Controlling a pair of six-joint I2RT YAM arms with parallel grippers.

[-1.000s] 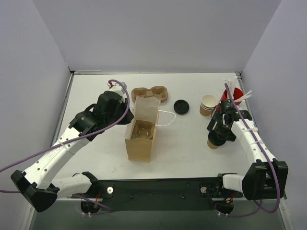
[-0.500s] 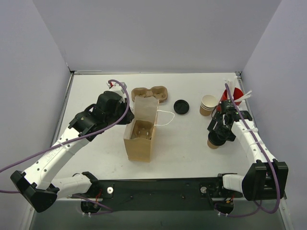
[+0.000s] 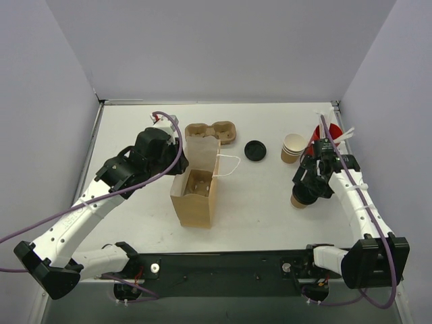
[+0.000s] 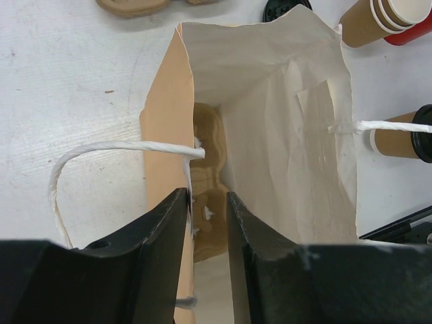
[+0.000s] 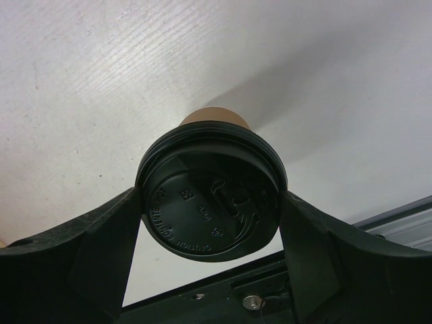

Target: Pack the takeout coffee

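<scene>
White table (image 3: 128,121), enclosed by pale grey walls. At left, the left gripper (image 4: 206,202) sits at the rim of an upright, open paper bag (image 3: 194,202). Its fingers (image 4: 162,236) straddle the bag's side wall with a visible gap and are not clamped. A pulp cup carrier (image 3: 197,182) lies inside the bag, and a second carrier (image 3: 211,131) lies just behind it. A loose black lid (image 3: 254,150) lies flat right of centre. Further right stands a stack of pale cups (image 3: 293,147), with a red cup (image 3: 321,135) holding white sticks beside it. At right front, the right gripper (image 5: 212,202) is closed on the takeout coffee (image 3: 298,200), with both fingers contacting its fitted lid (image 5: 202,216). The cup is near the stack, well apart from the bag.
</scene>
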